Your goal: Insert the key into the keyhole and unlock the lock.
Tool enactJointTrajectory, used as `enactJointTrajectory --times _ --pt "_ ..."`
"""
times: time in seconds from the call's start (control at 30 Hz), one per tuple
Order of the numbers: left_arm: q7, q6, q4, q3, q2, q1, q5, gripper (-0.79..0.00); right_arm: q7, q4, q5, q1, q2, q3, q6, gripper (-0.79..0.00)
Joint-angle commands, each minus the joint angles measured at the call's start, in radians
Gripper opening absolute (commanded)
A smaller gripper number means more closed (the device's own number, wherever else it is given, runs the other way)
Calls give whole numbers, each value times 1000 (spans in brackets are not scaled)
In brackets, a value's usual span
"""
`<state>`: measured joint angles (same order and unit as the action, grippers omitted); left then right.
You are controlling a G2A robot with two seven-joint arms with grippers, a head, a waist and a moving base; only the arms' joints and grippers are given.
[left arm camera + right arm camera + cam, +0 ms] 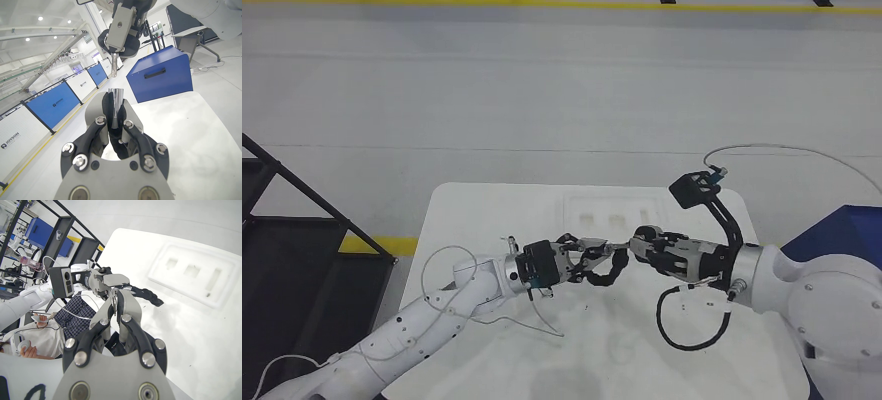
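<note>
Missing the keyhole looks the likeliest failure. The key (114, 66), a slim, dull-silver blade, is pinched by its flat head in the right gripper (117, 50). Its tip sits just short of the lock cylinder (117, 98) and does not touch it. The cylinder is polished chrome, round and smooth, and is clamped between the left gripper's (114, 106) black textured pads above the white table (477, 212). If the blade arrives off-axis it could skid across the end face (the slot itself is hidden). A hard push might also twist the cylinder in the pads or pivot the key. The knobbly black chain (604, 268) hangs between the arms and could drag the lock askew.
</note>
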<state>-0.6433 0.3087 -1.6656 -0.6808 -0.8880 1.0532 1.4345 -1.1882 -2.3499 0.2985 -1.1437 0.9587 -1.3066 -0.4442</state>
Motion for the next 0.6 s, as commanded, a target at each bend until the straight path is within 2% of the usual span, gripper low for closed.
enactJointTrajectory --times 0.0,0.37,0.57 --pt "-12 -14 8 6 -9 1 11 -785 -8 0 15 11 0 16 -17 -785" --pt "-11 -114 24 -3 -41 28 50 -785 -16 0 49 44 -1 67 -104 -785" --pt "-16 -126 20 -20 -49 48 76 -785 -5 0 66 53 -2 85 -140 -785"
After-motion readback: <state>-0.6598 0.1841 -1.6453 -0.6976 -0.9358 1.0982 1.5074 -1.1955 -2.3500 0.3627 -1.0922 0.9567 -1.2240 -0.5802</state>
